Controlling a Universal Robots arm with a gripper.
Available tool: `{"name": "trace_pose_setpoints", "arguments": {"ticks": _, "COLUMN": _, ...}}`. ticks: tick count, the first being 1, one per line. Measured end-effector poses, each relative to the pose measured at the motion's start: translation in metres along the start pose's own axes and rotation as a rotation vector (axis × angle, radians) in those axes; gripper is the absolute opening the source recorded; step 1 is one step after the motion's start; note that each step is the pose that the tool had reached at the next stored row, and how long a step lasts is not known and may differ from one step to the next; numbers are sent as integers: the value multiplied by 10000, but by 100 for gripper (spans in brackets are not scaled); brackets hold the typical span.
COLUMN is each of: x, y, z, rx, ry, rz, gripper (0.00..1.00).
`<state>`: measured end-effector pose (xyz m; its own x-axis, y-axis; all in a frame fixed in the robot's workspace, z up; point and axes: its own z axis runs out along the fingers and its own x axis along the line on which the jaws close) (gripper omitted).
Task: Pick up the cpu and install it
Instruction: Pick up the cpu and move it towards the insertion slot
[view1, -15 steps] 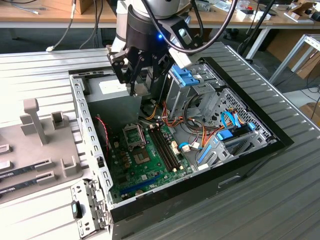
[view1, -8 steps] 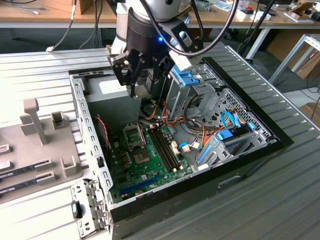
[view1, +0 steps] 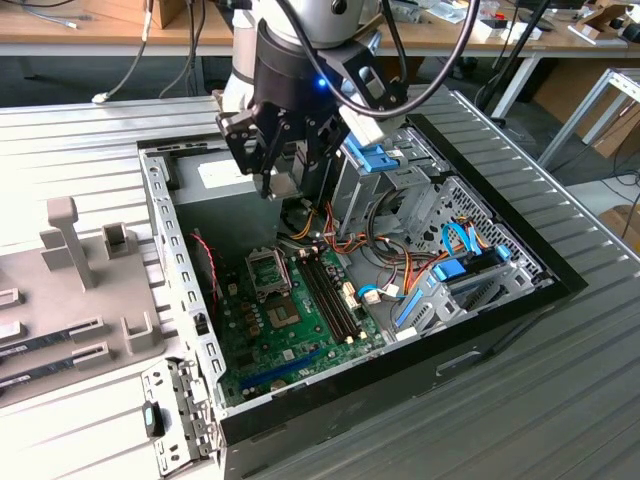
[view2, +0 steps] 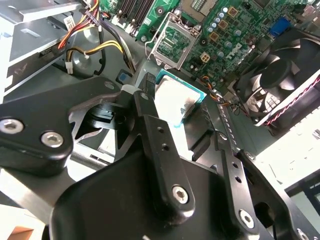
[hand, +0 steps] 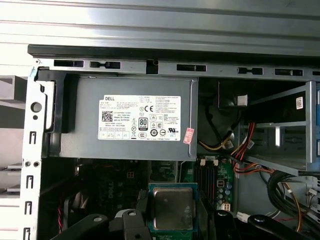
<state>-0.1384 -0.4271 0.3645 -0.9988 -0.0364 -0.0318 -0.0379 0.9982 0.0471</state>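
Gripper (view1: 293, 183) pinching cpu (hand: 172, 207) by edges, flat over far end of case (view1: 160, 215), probably to match socket (view1: 268, 272).

Workshop: opened computer case (view1: 330, 388), ribbed bench (view1: 520, 400), cabled desks (view1: 60, 35).

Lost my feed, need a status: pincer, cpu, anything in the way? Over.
Pincer shut on the cpu, held over the open case. Socket below, cpu not yet in it. Wire bundle close beside the path.
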Motion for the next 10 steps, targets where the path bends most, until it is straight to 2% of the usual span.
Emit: {"name": "trace_pose_setpoints", "arguments": {"ticks": 10, "x": 1, "y": -21, "z": 23, "rx": 0, "ry": 0, "rz": 0, "gripper": 47}}
